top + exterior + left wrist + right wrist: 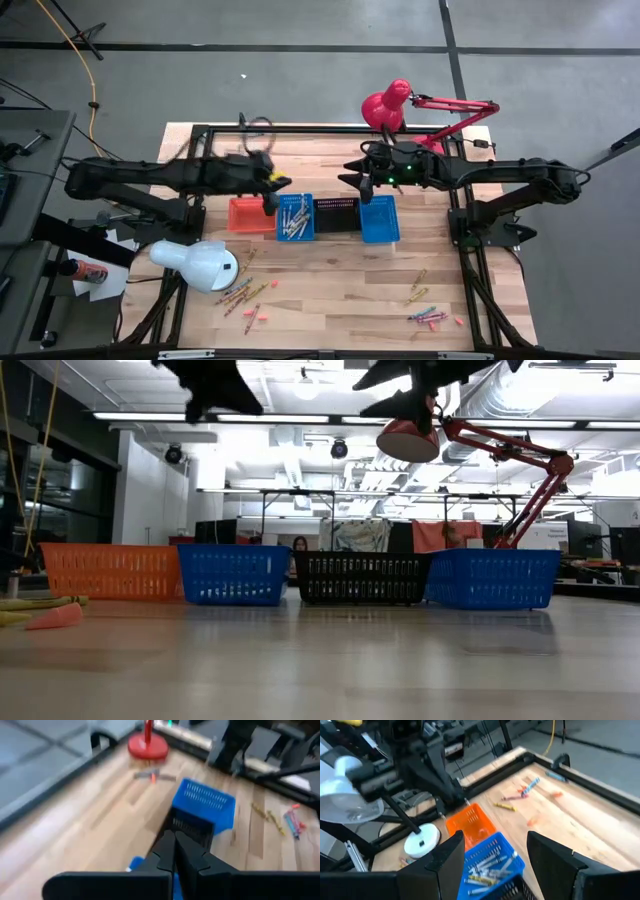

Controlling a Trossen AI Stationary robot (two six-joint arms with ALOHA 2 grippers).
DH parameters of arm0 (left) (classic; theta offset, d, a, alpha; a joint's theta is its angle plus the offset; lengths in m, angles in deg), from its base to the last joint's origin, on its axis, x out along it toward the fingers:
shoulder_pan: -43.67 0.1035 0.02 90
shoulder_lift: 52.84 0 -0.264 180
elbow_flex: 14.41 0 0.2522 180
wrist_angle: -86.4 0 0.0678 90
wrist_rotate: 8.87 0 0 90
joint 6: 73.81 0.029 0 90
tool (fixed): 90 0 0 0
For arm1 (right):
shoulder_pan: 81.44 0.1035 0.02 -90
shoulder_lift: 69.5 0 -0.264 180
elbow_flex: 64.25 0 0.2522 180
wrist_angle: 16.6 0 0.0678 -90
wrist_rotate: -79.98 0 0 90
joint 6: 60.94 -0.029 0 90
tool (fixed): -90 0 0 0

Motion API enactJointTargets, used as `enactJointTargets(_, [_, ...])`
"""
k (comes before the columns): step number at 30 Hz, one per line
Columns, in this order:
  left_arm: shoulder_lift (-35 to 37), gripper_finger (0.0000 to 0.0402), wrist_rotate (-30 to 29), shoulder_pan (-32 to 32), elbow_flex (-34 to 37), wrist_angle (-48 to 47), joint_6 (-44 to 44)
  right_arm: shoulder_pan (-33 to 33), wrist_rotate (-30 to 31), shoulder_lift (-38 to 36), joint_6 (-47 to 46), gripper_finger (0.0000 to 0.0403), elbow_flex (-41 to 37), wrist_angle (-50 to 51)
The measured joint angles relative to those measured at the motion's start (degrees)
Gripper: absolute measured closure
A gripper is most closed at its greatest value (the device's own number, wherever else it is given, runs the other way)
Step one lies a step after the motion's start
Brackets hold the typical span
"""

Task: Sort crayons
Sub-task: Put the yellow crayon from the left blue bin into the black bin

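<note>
My left fingers [272,181] are pressed together with nothing between them, hovering over the orange basket [246,213] and the blue basket [294,217] beside it that holds a heap of crayons [292,218]. My right fingers [352,172] are half open and empty above the black basket [337,213]. Beyond both, more crayons [243,293] lie loose on the table [330,290].

Orange basket [243,213], two blue baskets [379,219], black basket [336,214], red lamp [388,104], white lamp [198,264]
</note>
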Motion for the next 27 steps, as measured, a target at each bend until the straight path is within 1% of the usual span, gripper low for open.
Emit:
enactJointTargets(4, [-9.04, 0.0395, 5.70, -1.13, -0.01, -0.45, -4.02, 0.00, 0.00, 0.12, -0.70, 0.0195, -0.01, 2.98])
enactJointTargets(8, [-17.87, 0.0360, 9.50, -2.21, 0.01, -1.29, -8.24, 0.00, 0.00, 0.12, -0.62, 0.0195, -0.01, 3.49])
enactJointTargets(13, [-25.22, 0.0297, 10.06, -2.06, 0.01, -0.68, -12.84, 0.00, 0.02, 0.12, -0.19, 0.0195, -0.01, 3.75])
enactJointTargets(17, [-28.45, 0.0263, 10.42, -1.90, 0.01, -0.63, -13.15, 0.00, 0.02, 0.12, -0.07, 0.0195, -0.01, 3.93])
enactJointTargets(21, [-31.02, 0.0254, 11.16, -2.03, -0.01, -0.23, -12.22, -0.02, 0.04, 0.12, -0.07, 0.0195, -0.01, 4.80])
enactJointTargets(27, [-34.44, 0.0263, 10.53, -2.05, -0.01, 1.17, -11.26, -0.13, 0.05, 0.12, -0.07, 0.0195, -0.01, 4.84])
